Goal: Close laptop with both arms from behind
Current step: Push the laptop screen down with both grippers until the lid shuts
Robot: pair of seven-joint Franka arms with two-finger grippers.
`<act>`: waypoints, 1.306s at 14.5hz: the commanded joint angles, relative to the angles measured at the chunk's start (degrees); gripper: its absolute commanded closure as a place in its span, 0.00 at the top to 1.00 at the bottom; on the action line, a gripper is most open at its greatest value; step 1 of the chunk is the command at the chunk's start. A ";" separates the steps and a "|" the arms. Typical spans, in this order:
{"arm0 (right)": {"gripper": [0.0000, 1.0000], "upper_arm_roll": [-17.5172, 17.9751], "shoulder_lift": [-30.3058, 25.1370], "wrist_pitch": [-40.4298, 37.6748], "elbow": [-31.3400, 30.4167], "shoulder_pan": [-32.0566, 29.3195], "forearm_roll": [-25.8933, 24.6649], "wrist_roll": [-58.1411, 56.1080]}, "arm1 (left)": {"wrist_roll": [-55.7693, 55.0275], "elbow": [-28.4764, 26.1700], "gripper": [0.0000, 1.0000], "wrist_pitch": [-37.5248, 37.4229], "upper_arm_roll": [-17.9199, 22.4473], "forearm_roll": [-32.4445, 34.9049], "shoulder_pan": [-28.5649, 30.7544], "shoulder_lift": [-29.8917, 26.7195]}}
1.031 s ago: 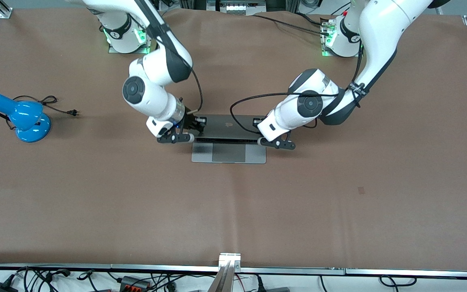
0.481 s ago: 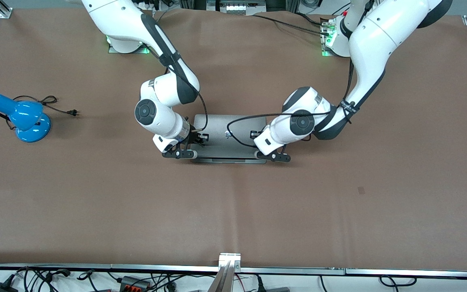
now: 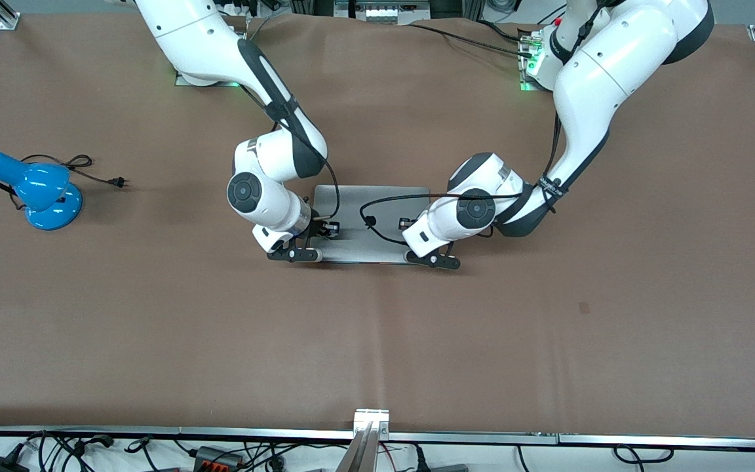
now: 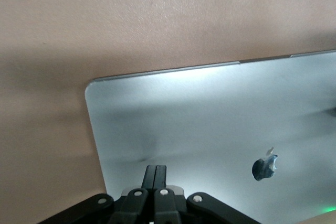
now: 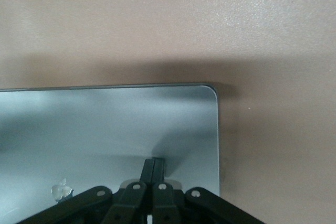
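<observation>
The grey laptop (image 3: 377,204) lies in the middle of the table with its lid down flat, and no keyboard shows. My left gripper (image 3: 431,260) is shut, with its fingertips on the lid near the corner toward the left arm's end. My right gripper (image 3: 293,254) is shut, with its fingertips on the lid near the corner toward the right arm's end. In the left wrist view the shut left gripper (image 4: 156,170) rests on the lid (image 4: 210,114) beside the apple logo (image 4: 264,165). In the right wrist view the shut right gripper (image 5: 154,163) rests on the lid (image 5: 105,124).
A blue desk lamp (image 3: 37,190) with a black cord (image 3: 92,172) lies at the right arm's end of the table. A brown cover (image 3: 548,314) spans the table. A metal bracket (image 3: 371,419) sits at the edge nearest the front camera.
The lid has gone from partly raised to flat on the base. Both grippers moved down and toward the front camera with it, staying shut.
</observation>
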 commanded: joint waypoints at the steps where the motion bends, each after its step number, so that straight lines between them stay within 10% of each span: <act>1: 0.00 0.21 1.93 0.39 1.94 -0.25 -1.15 0.31 | -0.58 1.99 0.00 0.20 1.46 1.32 -1.78 1.00; 12: 0.00 -2.68 0.01 -0.48 2.82 0.54 -2.47 0.22 | -1.02 5.06 0.00 -7.95 1.37 1.32 -0.30 -7.07; 19: 0.00 -9.54 -12.47 -14.97 3.00 0.01 -14.93 -0.04 | -0.67 6.20 0.00 -24.04 -8.62 -1.22 17.60 -19.38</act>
